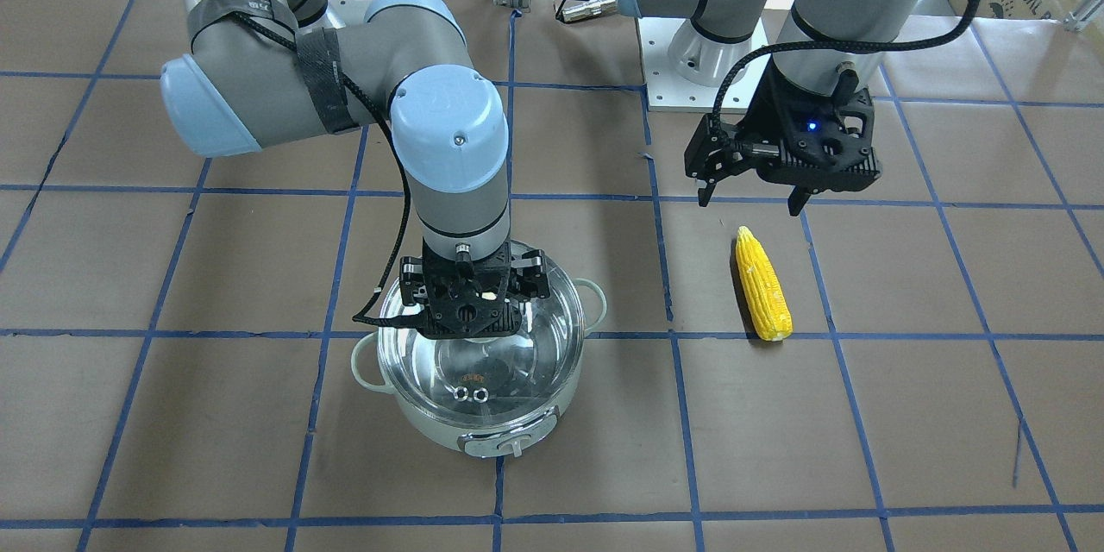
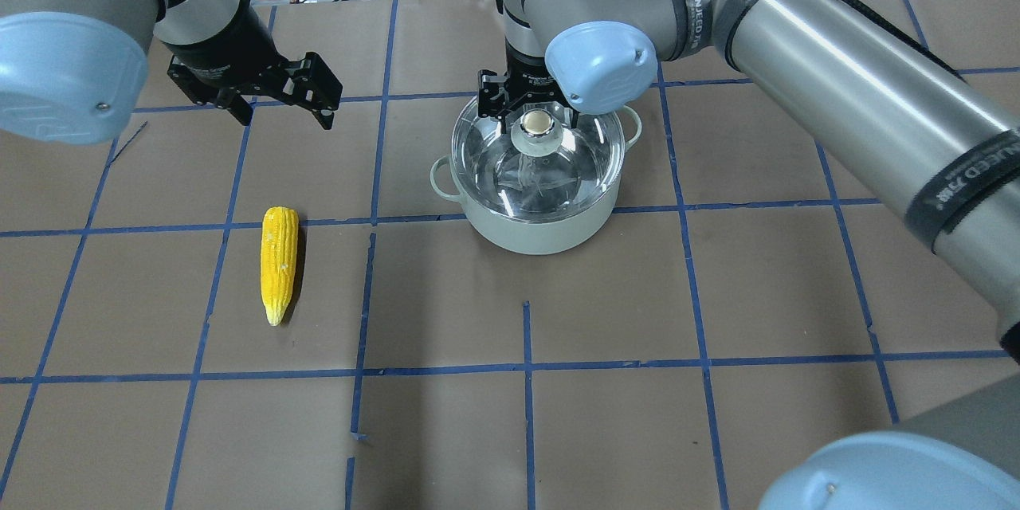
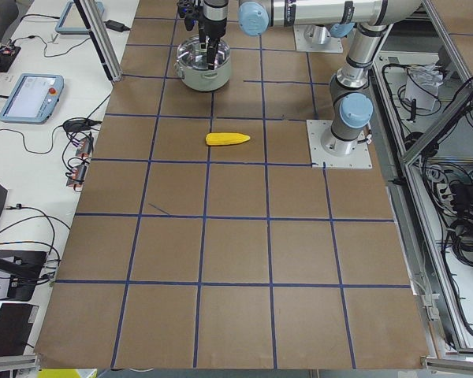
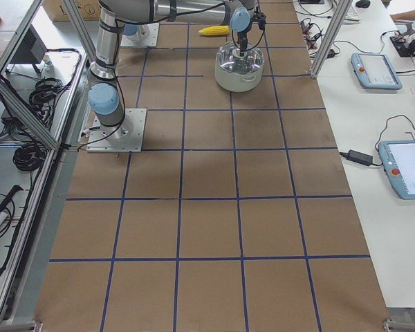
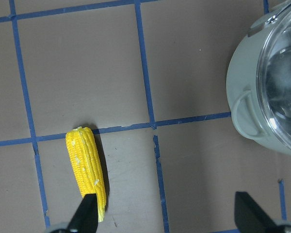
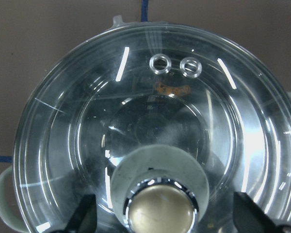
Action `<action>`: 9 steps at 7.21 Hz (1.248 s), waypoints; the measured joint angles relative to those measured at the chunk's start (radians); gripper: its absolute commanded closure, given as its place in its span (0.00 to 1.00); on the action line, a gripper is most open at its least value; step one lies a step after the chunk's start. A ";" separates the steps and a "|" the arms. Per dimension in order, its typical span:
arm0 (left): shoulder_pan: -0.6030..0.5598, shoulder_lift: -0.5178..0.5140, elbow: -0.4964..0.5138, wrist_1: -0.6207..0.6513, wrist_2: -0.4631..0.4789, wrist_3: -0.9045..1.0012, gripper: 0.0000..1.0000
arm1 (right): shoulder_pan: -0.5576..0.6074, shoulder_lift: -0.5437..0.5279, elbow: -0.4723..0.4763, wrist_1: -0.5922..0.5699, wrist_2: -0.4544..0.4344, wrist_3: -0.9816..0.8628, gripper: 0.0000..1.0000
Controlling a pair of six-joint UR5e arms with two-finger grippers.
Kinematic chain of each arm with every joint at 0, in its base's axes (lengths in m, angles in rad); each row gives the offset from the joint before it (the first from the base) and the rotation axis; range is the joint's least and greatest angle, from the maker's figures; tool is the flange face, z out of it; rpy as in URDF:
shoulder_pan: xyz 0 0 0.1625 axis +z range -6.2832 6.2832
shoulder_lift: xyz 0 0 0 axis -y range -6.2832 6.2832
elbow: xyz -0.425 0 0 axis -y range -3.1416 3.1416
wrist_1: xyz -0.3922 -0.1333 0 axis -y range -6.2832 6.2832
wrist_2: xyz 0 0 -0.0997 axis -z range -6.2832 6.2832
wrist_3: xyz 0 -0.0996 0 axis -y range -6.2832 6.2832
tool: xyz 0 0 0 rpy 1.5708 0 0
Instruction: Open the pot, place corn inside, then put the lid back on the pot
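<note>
The mint-green pot (image 1: 448,433) stands on the table with the clear glass lid (image 1: 496,371) on it. It also shows in the overhead view (image 2: 542,235). My right gripper (image 2: 535,118) is open. Its fingers (image 6: 82,217) stand on either side of the lid's beige knob (image 6: 160,211) without touching it. The yellow corn (image 2: 279,259) lies flat on the table to the pot's left, and shows in the front view (image 1: 763,285). My left gripper (image 2: 285,118) is open and empty, and hovers above the table just beyond the corn (image 5: 86,165).
The brown table top carries a grid of blue tape lines (image 2: 526,370). The left arm's white base plate (image 1: 681,73) is at the robot's side of the table. Tablets (image 4: 377,69) and cables lie on the side bench.
</note>
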 measured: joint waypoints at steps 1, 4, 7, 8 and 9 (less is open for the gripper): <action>0.013 0.004 0.000 -0.002 -0.001 0.002 0.00 | 0.000 0.007 -0.004 -0.003 -0.003 -0.003 0.45; 0.023 0.008 0.007 -0.003 -0.002 0.005 0.00 | -0.008 0.006 -0.008 0.047 0.001 0.002 0.63; 0.027 0.015 0.017 -0.003 -0.002 0.007 0.00 | -0.012 0.004 -0.066 0.099 0.003 0.003 0.80; 0.027 0.016 0.016 -0.004 -0.002 0.007 0.00 | -0.013 0.005 -0.100 0.139 0.003 0.003 0.80; 0.028 0.017 0.016 -0.004 -0.001 0.007 0.00 | -0.016 -0.001 -0.138 0.183 0.001 -0.001 0.83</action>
